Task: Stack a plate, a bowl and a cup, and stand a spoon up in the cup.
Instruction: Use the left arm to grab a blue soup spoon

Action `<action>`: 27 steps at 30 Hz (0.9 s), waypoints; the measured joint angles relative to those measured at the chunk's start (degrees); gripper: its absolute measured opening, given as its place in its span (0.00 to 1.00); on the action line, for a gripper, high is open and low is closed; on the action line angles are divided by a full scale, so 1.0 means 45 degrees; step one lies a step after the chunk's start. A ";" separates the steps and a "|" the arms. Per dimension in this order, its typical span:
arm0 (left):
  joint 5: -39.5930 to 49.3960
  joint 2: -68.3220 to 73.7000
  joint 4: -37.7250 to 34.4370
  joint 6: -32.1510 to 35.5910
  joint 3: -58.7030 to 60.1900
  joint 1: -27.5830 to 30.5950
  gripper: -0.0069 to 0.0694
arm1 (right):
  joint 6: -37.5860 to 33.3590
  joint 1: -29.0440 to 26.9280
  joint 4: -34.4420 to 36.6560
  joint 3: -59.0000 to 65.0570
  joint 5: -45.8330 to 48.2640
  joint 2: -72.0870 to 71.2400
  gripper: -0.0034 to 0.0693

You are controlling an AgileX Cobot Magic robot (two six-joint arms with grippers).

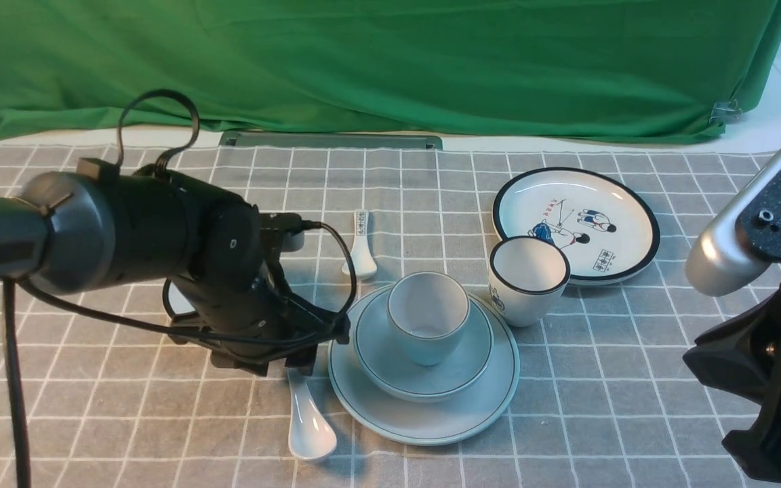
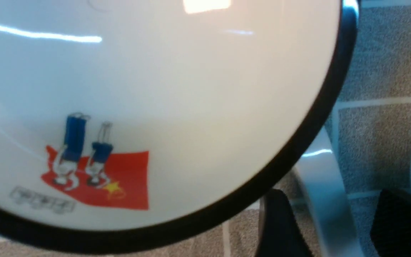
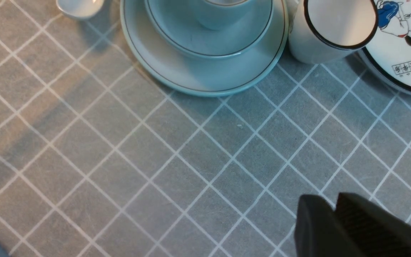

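I start at the near edge of the desk (image 1: 126, 434). The white spoon (image 1: 310, 423) lies flat there, a bit left of the middle. Its scoop points toward me and its handle points toward the far edge. It is not in the cup yet.

Over by the right edge, the right jaws are nearly closed and hold nothing. They hang over bare checked cloth.

Just right of the spoon is the big plate (image 1: 472, 407). The wide bowl (image 1: 462, 362) sits in it, and the pale cup (image 1: 428, 315) stands up in the bowl.

My left arm (image 1: 160, 237) comes in from the left edge and hangs low over the spoon handle. In the left wrist view the left jaws are open, one on each side of the handle. I see cloth between the handle and one of them, so they are not squeezing it. A black-rimmed bowl (image 2: 155, 89) with a red picture sits close by the handle.

Farther back, a picture cup (image 1: 528, 285) with a black rim stands just beside the big plate on its right. A small spoon (image 1: 362, 247) with blue marks lies past the stack, toward the far edge. A cartoon plate (image 1: 607, 203) sits toward the far right corner, right behind the picture cup. A green cloth (image 1: 390, 61) hangs along the far edge.
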 joint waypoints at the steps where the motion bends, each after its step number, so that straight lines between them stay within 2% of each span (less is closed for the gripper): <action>1: -0.0058 0.0056 -0.0039 0.0000 0.0000 0.0000 0.56 | 0.0000 0.0000 0.0000 0.0000 -0.0007 0.0000 0.21; 12: -0.0290 0.0737 0.0066 -0.0003 -0.0124 0.0000 0.53 | -0.0014 0.0000 0.0000 0.0000 -0.0007 0.0000 0.22; 14: -0.0141 0.0764 0.0050 0.0029 -0.0172 0.0011 0.49 | -0.0014 0.0000 0.0000 0.0000 -0.0007 0.0000 0.23; 16: 0.0139 0.0790 -0.0193 0.0305 -0.0238 0.0050 0.37 | -0.0026 0.0000 0.0013 0.0000 -0.0007 0.0000 0.23; 17: 0.0157 0.0790 -0.0219 0.0345 -0.0236 0.0050 0.35 | -0.0039 0.0000 0.0013 0.0000 -0.0007 0.0000 0.23; 19: 0.0397 0.0778 -0.0552 0.0864 -0.0249 0.0050 0.24 | -0.0040 0.0000 0.0013 0.0000 -0.0007 0.0000 0.23; 27: 0.2206 -0.0563 -0.1020 0.1585 0.0142 -0.0559 0.24 | -0.0040 0.0000 0.0000 0.0000 -0.0007 -0.0016 0.24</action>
